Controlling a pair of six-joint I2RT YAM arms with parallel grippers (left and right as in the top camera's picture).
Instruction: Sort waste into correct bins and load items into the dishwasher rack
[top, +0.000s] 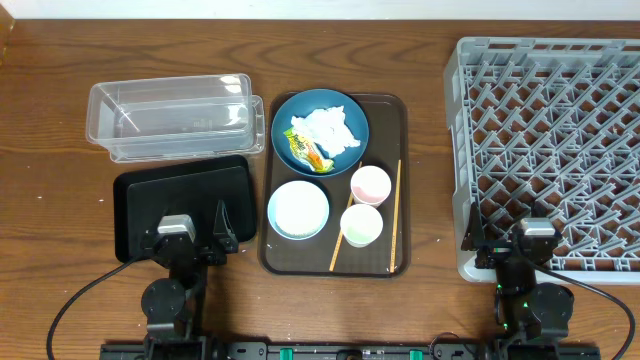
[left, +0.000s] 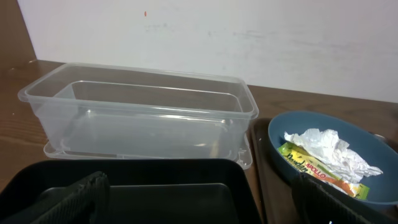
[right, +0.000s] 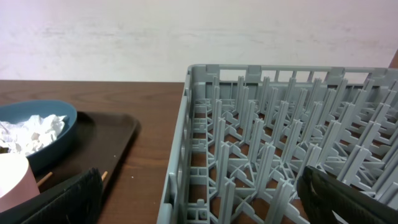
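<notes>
A dark blue plate (top: 352, 108) holds a crumpled white tissue (top: 330, 128) and a green-yellow-orange wrapper (top: 308, 152); I cannot tell rice apart from the tissue. In the left wrist view the tissue (left: 326, 149) lies over the wrapper (left: 317, 169). A pale bowl (top: 298, 210), pink cup (top: 370, 184), green cup (top: 361, 225) and two chopsticks (top: 395, 215) share the brown tray. The clear tub (top: 175, 115) and black tray (top: 185, 190) are at the left, the grey rack (top: 550, 140) at the right. My left gripper (top: 192, 232) (left: 199, 205) is open over the black tray. My right gripper (top: 520, 245) (right: 199, 199) is open at the rack's near-left corner.
The brown serving tray (top: 385, 262) lies between the black tray and the rack. Bare wooden table (top: 50, 200) shows to the left and between the serving tray and rack. A white wall runs along the table's far edge.
</notes>
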